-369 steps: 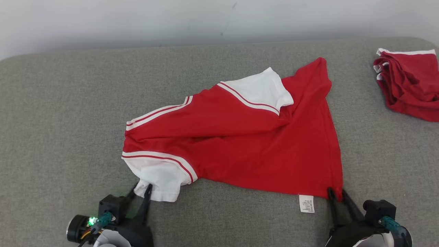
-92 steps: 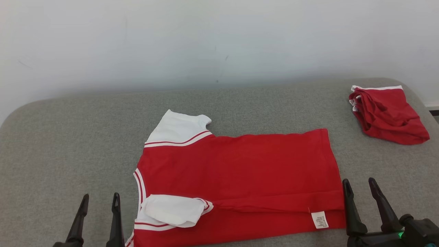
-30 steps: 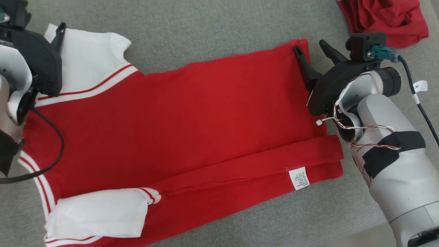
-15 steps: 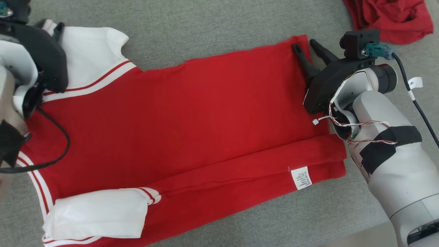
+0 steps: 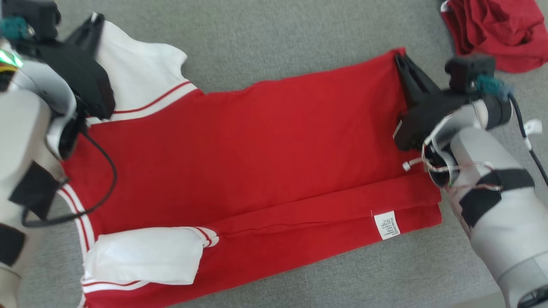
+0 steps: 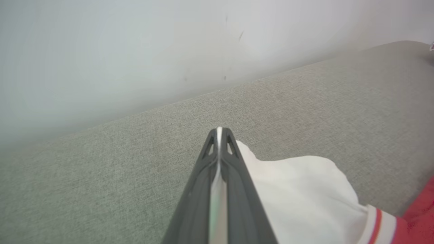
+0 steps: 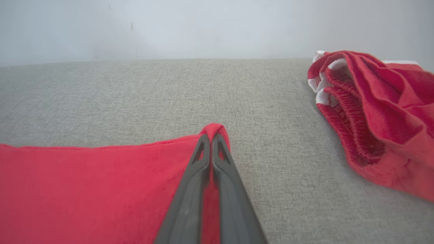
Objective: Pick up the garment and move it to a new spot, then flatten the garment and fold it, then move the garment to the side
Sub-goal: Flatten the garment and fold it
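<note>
Our head camera looks steeply down, close on the garment. Our wrist cameras skim low along the left hand and right hand toward the wall, sharing its far corners.

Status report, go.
Left end effector shut on shirt sleeve. Right end effector shut on shirt hem corner. Other red garment off right, apart.

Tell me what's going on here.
The robot is folding a red shirt on a grey cushion. Its left gripper is shut on the far white sleeve, its right gripper on the far hem corner. The near edge is already folded over. Another red garment lies aside.
</note>
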Robot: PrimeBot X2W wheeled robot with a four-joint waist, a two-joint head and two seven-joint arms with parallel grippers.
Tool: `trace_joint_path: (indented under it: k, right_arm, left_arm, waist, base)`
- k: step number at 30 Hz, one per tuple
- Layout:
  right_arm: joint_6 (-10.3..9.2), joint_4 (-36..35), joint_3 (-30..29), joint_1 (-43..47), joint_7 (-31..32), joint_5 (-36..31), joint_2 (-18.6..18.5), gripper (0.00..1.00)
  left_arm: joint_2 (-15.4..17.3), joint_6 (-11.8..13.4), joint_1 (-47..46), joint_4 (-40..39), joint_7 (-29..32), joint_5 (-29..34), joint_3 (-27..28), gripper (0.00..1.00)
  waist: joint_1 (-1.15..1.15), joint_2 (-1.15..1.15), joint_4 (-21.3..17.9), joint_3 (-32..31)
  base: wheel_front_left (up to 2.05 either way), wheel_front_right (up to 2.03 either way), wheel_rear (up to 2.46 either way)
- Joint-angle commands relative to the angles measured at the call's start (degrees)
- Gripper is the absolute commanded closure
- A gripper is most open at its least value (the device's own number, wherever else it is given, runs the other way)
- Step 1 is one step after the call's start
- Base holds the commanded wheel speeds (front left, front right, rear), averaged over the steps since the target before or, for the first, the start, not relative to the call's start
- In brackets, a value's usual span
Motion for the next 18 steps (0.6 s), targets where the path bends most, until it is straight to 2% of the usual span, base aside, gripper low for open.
trace_joint_path:
  k: [1, 6, 9, 18]
  right_arm:
    - [-0.16, -0.1, 0.1, 1.2, -0.6, 0.3, -0.6, 1.00]
    - [-0.16, -2.6, 0.8, 6.4, -3.4, 1.8, -2.6, 1.00]
    - [-0.16, -4.8, 0.8, 9.9, -4.3, 2.5, -4.3, 1.00]
    - [-0.16, -9.7, -3.2, 20.1, -5.3, 5.2, -7.2, 1.00]
  left_arm:
    - [-0.2, 0.1, 1.4, -0.6, -1.0, -0.3, 0.2, 1.00]
    - [-0.3, 0.6, 7.0, -5.9, -6.5, -1.4, 0.7, 1.00]
    - [0.1, 1.8, 11.6, -10.8, -8.8, -2.2, 1.0, 1.00]
    - [3.0, 9.6, 29.2, -29.2, -13.1, -3.9, 2.3, 1.00]
  waist:
    - [0.00, 0.00, 1.6, -2.5]
    - [0.00, 0.00, 3.3, -5.9]
    - [0.00, 0.00, 4.2, -7.6]
    - [0.00, 0.00, 6.5, -11.4]
  base:
    - [0.00, 0.00, 0.00]
    - [0.00, 0.00, 0.00]
    - [0.00, 0.00, 0.00]
    - [0.00, 0.00, 0.00]
